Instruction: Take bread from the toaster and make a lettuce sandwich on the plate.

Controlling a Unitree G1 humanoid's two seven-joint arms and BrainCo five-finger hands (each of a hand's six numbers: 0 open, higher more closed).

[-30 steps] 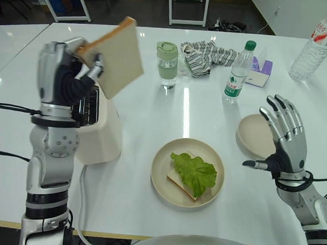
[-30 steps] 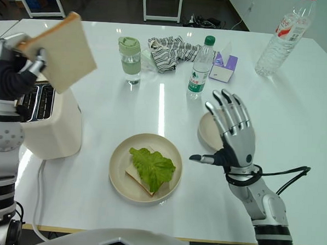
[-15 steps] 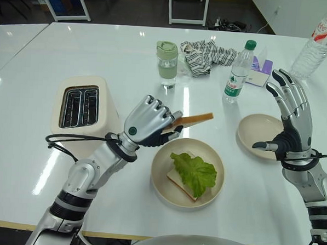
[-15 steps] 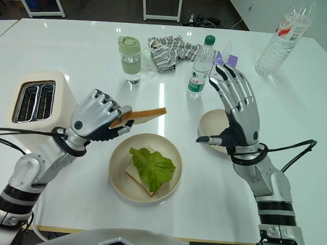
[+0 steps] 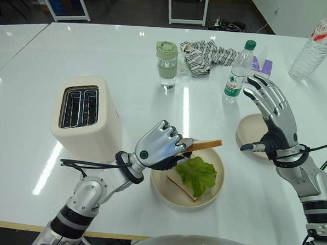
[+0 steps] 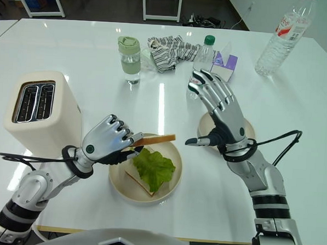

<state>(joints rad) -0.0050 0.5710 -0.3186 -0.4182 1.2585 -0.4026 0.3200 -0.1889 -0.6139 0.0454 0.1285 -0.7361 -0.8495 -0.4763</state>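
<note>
My left hand [image 5: 159, 151] is shut on a slice of bread [image 5: 205, 145], held flat well above the round beige plate [image 5: 161, 186]. On that plate lies another slice of bread [image 5: 177, 182] with a green lettuce leaf [image 5: 196, 174] on top. The cream toaster [image 5: 86, 117] stands at the left with both slots empty. My right hand [image 5: 270, 118] hangs open, fingers spread, to the right of the plate and over a small beige dish [image 5: 246, 132].
At the back stand a green cup [image 5: 167, 64], a small bottle with a green cap [image 5: 238, 72], a striped cloth [image 5: 206, 55], a tissue pack [image 5: 261, 72] and a large clear bottle [image 5: 314, 46]. The toaster's cable [image 5: 79, 163] runs past my left forearm.
My left hand has carried the bread slice from above the toaster down and right to the plate, turning it flat. My right hand has risen and shifted left, toward the plate.
</note>
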